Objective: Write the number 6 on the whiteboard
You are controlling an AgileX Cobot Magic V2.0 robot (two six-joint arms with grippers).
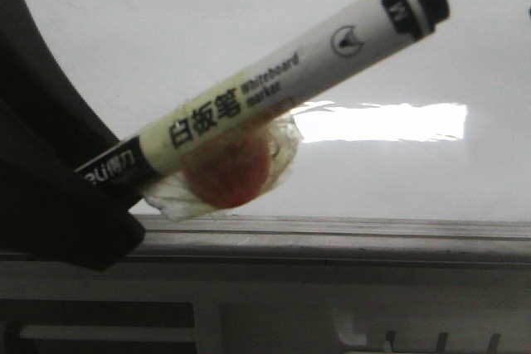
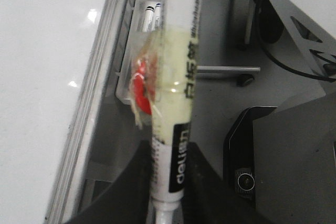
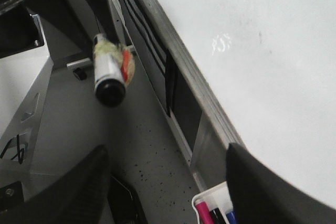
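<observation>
A: Currently the left gripper (image 1: 124,184) clamps the whiteboard marker (image 1: 282,80) by its tail end; light, rigid, slick barrel, cap on.

B: Whiteboard (image 1: 166,31) along the far edge, no 6 visible. Right gripper (image 3: 168,182): fingers spread, nothing held.

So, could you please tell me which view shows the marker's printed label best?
The front view: the marker lies side-on, its lettering readable. The left wrist view shows it lengthwise, glare hiding part of the print. The right wrist view shows mostly its black end.
</observation>
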